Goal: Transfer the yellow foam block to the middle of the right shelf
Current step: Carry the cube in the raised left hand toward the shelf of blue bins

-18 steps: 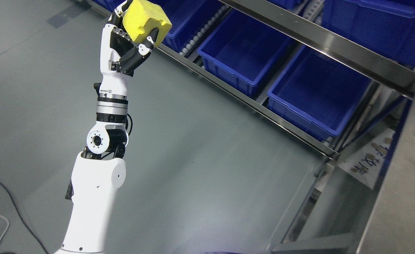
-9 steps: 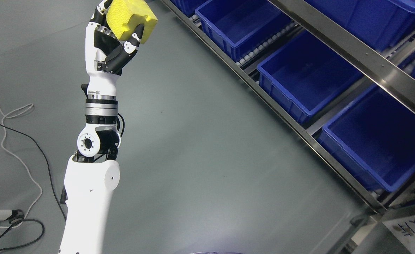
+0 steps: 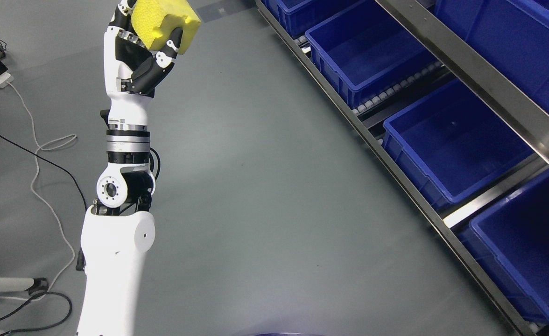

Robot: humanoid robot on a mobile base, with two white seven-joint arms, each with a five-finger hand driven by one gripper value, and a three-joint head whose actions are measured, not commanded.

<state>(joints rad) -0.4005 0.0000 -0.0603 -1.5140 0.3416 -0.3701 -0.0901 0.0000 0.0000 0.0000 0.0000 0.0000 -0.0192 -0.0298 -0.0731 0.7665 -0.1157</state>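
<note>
We see the long steel-framed shelf rack [image 3: 466, 70] running diagonally down the right side of the view, its tiers lined with open, deep blue plastic bins [image 3: 452, 140] that look empty where we can see inside, and across a wide stretch of bare grey-green floor [image 3: 265, 196] from it stands our white, jointed left arm [image 3: 116, 252], raised nearly upright from the lower left. The relation that matters for the coming move is this gap: the rack lies well apart to the right of the left hand [image 3: 141, 56], so we judge the load has to travel rightward across the open floor before any release. That hand has its black and white fingers [image 3: 174, 39] curled up around the chunky yellow foam block [image 3: 162, 21], gripping it from below, high at the top left. The block is bright, porous-looking and roughly cubic, tilted, with a stepped notch in its near face. The right arm is out of view
</note>
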